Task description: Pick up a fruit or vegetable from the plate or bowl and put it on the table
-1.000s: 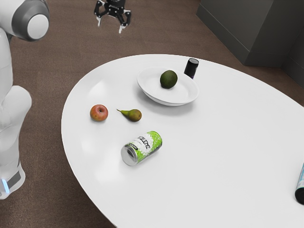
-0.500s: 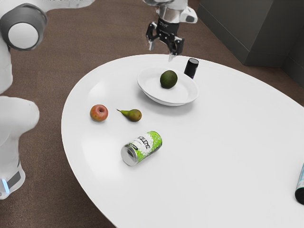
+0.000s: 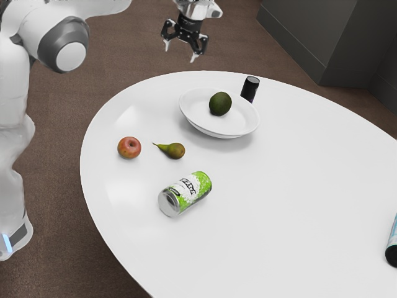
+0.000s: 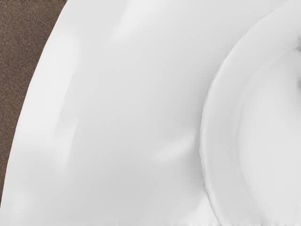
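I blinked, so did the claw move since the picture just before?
Yes, the claw moved toward the exterior view's left, farther from the white bowl.

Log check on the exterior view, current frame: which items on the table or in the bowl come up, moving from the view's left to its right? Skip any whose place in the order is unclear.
Apple → pear → avocado → black can → blue container with a black end

The green-and-white can [image 3: 186,193] bears unreadable lettering.
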`<control>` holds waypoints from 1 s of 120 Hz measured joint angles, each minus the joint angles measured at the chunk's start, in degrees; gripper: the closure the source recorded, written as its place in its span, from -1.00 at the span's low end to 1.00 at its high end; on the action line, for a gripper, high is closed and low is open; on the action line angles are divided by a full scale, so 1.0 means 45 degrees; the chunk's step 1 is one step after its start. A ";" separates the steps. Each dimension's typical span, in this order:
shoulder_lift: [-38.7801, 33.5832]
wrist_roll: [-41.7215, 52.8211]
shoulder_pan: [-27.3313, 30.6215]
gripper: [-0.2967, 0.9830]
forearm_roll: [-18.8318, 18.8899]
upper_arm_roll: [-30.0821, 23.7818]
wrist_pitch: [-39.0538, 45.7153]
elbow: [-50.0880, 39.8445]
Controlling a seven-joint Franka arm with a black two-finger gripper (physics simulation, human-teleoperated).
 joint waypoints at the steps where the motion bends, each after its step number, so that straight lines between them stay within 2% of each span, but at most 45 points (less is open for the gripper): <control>1: 0.0055 0.0030 -0.0065 -0.53 -0.0067 0.0124 0.0033 -0.0010; 8: 0.0604 0.0271 0.0381 -0.53 -0.0679 0.0391 0.0233 -0.0005; 22: 0.1039 0.0785 0.1361 -0.54 -0.1461 -0.0022 0.0495 0.0423; 26: 0.1068 0.0915 0.1577 -0.54 -0.1495 -0.0306 0.0546 0.0680; 34: 0.1012 0.1148 0.2952 -0.54 -0.1272 -0.1944 0.0627 0.1155; 42: 0.0796 0.1302 0.2600 -0.53 -0.0953 -0.2075 0.0696 0.1030; 48: 0.0965 0.1453 0.3342 -0.53 -0.1013 -0.2509 0.0735 0.0958; 50: 0.1158 0.1520 0.4111 -0.53 -0.1058 -0.3158 0.0746 0.1097; 60: 0.2112 0.1850 0.9181 -0.54 -0.0876 -0.8454 0.0775 0.2674; 64: 0.2390 0.1970 1.0408 -0.54 -0.0656 -0.9856 0.0784 0.3221; 69: 0.2564 0.2109 1.1210 -0.54 -0.0354 -1.0852 0.0794 0.3688; 84: 0.2726 0.2467 1.1774 -0.54 0.0102 -1.1759 0.0821 0.4076; 101: 0.3434 0.2732 1.2180 -0.54 0.0400 -1.3718 0.0837 0.5120; 120: 0.3838 0.2872 1.2130 -0.54 0.0455 -1.4189 0.0876 0.4987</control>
